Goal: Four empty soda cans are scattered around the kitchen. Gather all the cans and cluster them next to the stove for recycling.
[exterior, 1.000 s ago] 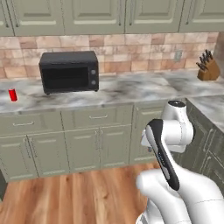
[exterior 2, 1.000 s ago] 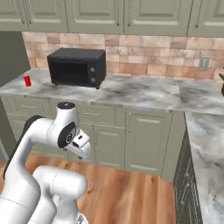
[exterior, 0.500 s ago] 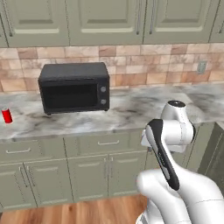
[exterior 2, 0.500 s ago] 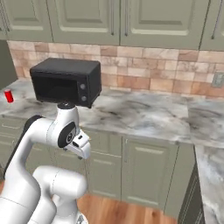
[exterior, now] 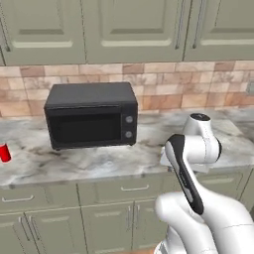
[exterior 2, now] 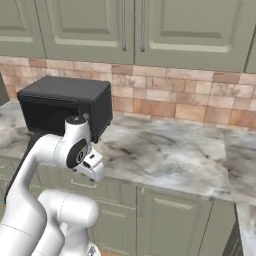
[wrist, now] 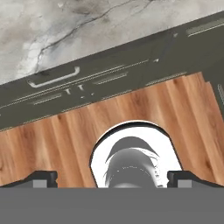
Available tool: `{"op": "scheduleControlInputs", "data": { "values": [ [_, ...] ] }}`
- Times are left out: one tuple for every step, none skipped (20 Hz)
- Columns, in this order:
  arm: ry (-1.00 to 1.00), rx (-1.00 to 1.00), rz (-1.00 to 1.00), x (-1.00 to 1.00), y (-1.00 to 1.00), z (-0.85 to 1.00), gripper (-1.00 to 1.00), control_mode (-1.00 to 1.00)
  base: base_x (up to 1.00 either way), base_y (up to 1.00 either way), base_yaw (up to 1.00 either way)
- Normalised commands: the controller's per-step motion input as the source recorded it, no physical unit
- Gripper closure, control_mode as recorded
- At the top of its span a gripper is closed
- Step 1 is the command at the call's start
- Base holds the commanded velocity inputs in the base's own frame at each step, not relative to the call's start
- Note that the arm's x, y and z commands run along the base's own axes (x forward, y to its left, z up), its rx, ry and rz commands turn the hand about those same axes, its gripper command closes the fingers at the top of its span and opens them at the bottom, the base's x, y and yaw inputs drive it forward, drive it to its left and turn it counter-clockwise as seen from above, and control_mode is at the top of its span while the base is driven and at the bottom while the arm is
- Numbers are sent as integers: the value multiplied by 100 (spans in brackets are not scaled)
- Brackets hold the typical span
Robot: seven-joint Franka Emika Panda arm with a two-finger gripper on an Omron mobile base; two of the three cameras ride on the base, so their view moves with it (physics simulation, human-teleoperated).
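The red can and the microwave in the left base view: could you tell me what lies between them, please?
Nothing: in the left base view, only bare marble counter lies between the red can and the microwave.

The arm (exterior: 191, 163) stood folded, its elbow raised high and the forearm reaching forward, away from the base. In the right base view the wrist (exterior 2: 80, 150) was up and to the right of that elbow. The gripper (wrist: 112, 180) pointed straight down, its two fingertips (wrist: 40, 178) set wide apart with nothing between them.
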Motion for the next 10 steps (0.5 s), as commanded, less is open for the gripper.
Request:
{"op": "scheduleControlInputs", "data": {
  "values": [
    [0, 0, 0, 0, 0, 0, -100, 100, 55, 40, 3],
    [0, 0, 0, 0, 0, 0, -100, 100, 54, 44, 3],
    [0, 0, 0, 0, 0, 0, -100, 100, 47, 50, 3],
    [0, 0, 0, 0, 0, 0, -100, 100, 39, 61, 2],
    [0, 0, 0, 0, 0, 0, -100, 100, 29, 74, 4],
    [0, 0, 0, 0, 0, 0, -100, 100, 21, 83, 2],
    [0, 0, 0, 0, 0, 0, -100, 100, 15, 90, 3],
    [0, 0, 0, 0, 0, 0, -100, 100, 10, 94, 5],
    [0, 0, 0, 0, 0, 0, -100, 100, 8, 94, 5],
    [0, 0, 0, 0, 0, 0, -100, 100, 8, 94, 5]
  ]
}}
